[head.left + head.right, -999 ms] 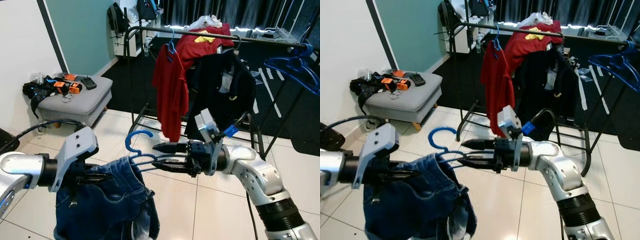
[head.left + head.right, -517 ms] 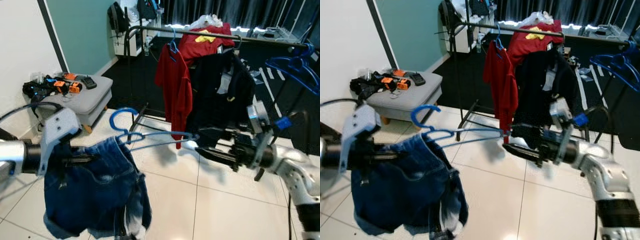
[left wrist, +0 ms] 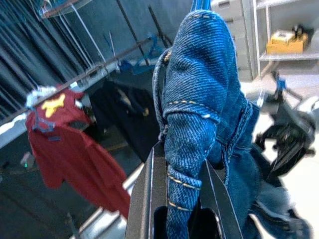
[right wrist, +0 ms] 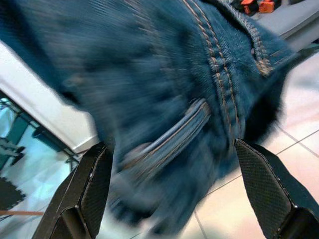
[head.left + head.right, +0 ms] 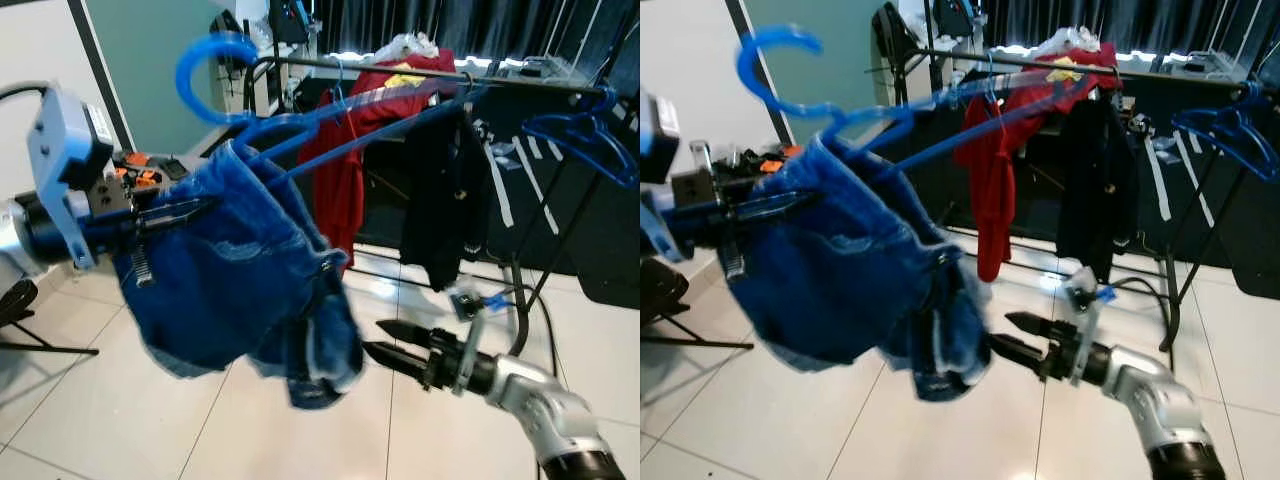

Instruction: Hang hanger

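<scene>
Lifted since half a second ago, the blue hanger [image 5: 290, 125] with jeans [image 5: 240, 280] rides high in the clamped left hand [image 5: 185, 212], short of the rail [image 5: 400, 68]. Right hand [image 5: 385, 343] hangs wide, low. Swinging denim could slip off.

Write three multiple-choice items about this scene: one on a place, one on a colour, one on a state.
1. Where does the red shirt hang?
A. on the black metal clothes rail
B. on the grey padded stool
C. on the white tiled floor

2. What colour is the plastic hanger that carries the blue denim shorts?
A. red
B. blue
C. white

3. How is the right gripper?
A. shut on the hanger
B. shut on the shorts
C. open, holding nothing

Answers: 1 A, the shirt hangs from the rail; 2 B, its hook is blue; 3 C, its fingers stand apart in the right wrist view.
</scene>
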Tool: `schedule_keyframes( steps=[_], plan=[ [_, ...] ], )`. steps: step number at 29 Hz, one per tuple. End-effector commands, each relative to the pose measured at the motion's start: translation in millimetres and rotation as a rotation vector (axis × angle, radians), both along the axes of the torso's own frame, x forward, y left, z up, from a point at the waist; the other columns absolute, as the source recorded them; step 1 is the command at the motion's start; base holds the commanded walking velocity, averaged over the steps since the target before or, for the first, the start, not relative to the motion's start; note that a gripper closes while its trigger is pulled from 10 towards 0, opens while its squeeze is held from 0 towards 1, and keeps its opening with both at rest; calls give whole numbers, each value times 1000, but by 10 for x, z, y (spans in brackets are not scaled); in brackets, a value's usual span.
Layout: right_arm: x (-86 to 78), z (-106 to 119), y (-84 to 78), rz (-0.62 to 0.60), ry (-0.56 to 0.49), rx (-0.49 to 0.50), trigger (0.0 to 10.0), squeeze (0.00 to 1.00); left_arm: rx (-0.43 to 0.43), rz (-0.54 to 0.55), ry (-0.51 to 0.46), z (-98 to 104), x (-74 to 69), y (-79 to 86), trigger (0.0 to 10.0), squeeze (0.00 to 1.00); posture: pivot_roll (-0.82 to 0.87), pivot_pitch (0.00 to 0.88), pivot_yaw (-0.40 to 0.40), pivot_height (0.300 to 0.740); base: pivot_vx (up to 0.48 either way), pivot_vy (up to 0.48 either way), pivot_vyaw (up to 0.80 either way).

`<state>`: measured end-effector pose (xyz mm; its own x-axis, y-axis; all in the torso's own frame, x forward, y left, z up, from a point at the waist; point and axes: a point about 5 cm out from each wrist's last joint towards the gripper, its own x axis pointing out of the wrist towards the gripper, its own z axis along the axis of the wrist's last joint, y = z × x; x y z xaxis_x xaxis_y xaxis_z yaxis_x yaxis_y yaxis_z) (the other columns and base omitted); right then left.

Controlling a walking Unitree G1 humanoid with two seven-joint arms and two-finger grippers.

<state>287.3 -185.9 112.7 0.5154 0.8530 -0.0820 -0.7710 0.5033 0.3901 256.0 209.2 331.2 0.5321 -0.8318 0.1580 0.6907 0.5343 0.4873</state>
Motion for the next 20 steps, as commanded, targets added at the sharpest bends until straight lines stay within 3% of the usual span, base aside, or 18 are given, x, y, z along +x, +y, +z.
schedule_keyframes(
  steps=[1,5,8,10,20],
  plan=[
    [25,-13,41,-10,-5,-13,10000,0,-33,-13,-30,63,-33,-25,0,0,-4,0,24,740,0,0,0],
    [97,19,109,-35,-26,-15,10000,0,-50,-39,-40,86,-53,-83,0,0,-3,0,20,740,0,0,0],
    [208,61,87,-127,-43,-27,10000,0,-57,-52,-43,101,-72,-109,0,0,-4,0,19,740,0,0,0],
    [301,97,14,-219,-52,-33,0,0,-59,-54,-42,102,-85,-121,0,0,-6,1,18,740,0,0,0],
    [357,83,-51,-282,-56,-66,0,0,-82,-68,-51,154,-134,-165,0,0,-6,4,15,740,0,0,0]
  ],
)
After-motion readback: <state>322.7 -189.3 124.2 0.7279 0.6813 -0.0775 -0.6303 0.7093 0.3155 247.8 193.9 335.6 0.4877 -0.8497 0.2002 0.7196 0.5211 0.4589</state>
